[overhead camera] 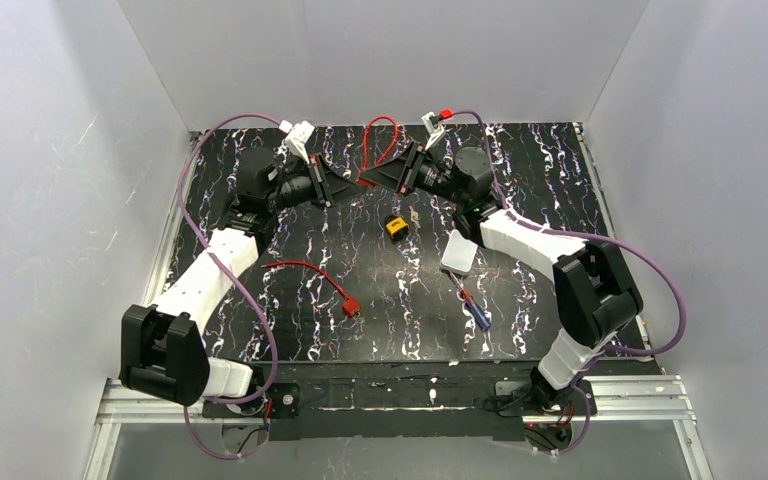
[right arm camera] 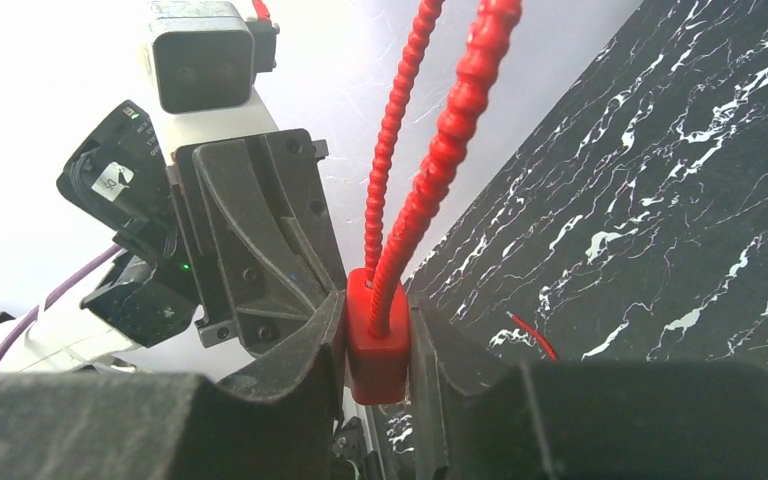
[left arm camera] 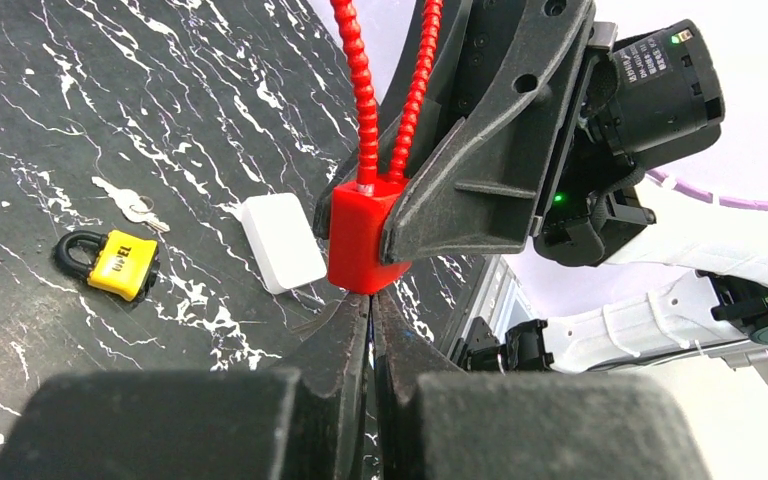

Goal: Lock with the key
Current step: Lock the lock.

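Note:
A red cable lock hangs in the air between the two arms. My right gripper (right arm camera: 377, 306) is shut on its red body (right arm camera: 378, 345), and the beaded cable loop (right arm camera: 430, 160) rises above it. In the left wrist view my left gripper (left arm camera: 371, 300) is shut, its tips against the underside of the red body (left arm camera: 358, 235). A thin edge shows between the left fingers; I cannot tell whether it is the key. In the top view the right gripper (overhead camera: 364, 183) and the left gripper (overhead camera: 354, 186) meet tip to tip at the back of the table.
On the marbled black table lie a yellow padlock (overhead camera: 395, 227) with small silver keys (overhead camera: 416, 217) beside it, a white box (overhead camera: 459, 253), a blue-handled screwdriver (overhead camera: 474, 310) and a second red cable lock (overhead camera: 351, 306). White walls close in three sides.

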Robot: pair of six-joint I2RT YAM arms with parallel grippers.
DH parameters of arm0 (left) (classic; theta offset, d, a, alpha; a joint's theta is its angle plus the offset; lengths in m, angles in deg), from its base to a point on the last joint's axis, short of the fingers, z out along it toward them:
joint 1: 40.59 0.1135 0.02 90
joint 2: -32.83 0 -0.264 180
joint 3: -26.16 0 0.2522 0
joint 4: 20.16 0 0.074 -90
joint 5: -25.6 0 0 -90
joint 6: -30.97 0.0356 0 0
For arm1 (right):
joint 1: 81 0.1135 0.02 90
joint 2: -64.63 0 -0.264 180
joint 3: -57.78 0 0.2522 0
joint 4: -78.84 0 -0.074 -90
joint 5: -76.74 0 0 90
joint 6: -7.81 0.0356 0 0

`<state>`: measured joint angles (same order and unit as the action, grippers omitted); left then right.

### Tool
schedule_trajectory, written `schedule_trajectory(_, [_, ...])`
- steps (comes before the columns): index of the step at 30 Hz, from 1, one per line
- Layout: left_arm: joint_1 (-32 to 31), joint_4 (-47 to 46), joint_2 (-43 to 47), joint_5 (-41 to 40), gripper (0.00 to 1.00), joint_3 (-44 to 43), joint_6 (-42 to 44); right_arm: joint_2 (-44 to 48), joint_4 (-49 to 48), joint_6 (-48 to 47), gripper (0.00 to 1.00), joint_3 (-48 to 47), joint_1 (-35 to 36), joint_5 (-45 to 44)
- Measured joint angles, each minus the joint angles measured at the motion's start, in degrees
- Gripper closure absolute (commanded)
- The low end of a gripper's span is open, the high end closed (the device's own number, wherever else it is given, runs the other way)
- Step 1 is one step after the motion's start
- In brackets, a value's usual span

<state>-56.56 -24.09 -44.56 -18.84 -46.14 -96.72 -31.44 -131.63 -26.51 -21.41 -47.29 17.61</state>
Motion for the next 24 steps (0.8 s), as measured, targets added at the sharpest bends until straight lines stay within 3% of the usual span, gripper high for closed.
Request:
schedule_trajectory(3, [0.0, -0.2, 0.0, 0.4, 1.0, 0.1, -0.5, 0.0, -2.0, 0.8, 0.99, 1.0, 0.0, 0.0])
schedule_trajectory(6, [0.0, -1.2, 0.0, 1.1, 0.85, 0.5, -1.1, 0.0, -4.0, 1.6, 0.99, 1.9, -0.1, 0.4])
schedule_trajectory(13, [0.0, -3.0, 0.0, 1.8, 0.76, 1.7, -2.3, 0.0, -6.7, 3.0, 0.99, 2.6, 0.1, 1.5])
schedule_trajectory(24, [0.0, -8.0, 0.0, 4.1, 1.0, 2.6, -6.0, 0.0, -11.3, 5.7, 0.99, 3.5, -0.1, 1.8])
